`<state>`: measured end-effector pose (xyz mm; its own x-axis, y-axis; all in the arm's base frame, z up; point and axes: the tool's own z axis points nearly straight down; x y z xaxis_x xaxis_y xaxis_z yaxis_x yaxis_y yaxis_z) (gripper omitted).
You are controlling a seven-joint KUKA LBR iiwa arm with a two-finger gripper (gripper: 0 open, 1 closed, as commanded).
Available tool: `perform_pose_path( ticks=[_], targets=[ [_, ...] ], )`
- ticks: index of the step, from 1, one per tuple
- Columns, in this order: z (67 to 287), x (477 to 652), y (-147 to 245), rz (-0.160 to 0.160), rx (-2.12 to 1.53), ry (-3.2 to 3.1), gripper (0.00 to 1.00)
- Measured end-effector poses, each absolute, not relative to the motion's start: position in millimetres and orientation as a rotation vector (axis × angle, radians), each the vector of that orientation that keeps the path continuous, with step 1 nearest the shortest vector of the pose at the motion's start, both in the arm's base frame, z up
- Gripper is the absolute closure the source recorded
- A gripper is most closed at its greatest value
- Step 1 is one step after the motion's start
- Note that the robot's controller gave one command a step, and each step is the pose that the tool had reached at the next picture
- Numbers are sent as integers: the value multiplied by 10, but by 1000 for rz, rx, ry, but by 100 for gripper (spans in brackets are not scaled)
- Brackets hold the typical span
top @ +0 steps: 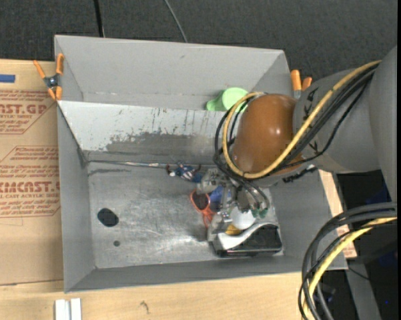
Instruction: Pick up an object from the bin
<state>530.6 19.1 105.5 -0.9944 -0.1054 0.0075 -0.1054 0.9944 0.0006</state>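
My gripper (223, 207) hangs low over the right part of the bin floor, below the arm's orange-brown dome. Just to its left lies a small red and blue thing (202, 200), close against the gripper. Directly in front of it, by the bin's front right corner, rests a black thing with a white and orange top (251, 239). A small blue thing (184, 172) lies at the foot of the back wall, up and left of the gripper.
A light green thing (227, 99) shows against the back wall, partly hidden behind the dome. A small black disc (107, 217) sits alone on the left floor. The arm and its cables cover the bin's right side.
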Motion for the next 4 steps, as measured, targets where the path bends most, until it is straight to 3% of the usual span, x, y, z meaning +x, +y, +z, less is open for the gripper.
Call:
perform_pose_path(
  ticks=[1,2,3,4],
  targets=[
    [855,5542,-153,-16,279,-3133,0],
    [1018,5212,-428,-13,216,-3152,100],
    [1000,5190,-399,-22,213,-3145,0],
    [994,5183,-406,-21,211,-3143,0]
  ],
)
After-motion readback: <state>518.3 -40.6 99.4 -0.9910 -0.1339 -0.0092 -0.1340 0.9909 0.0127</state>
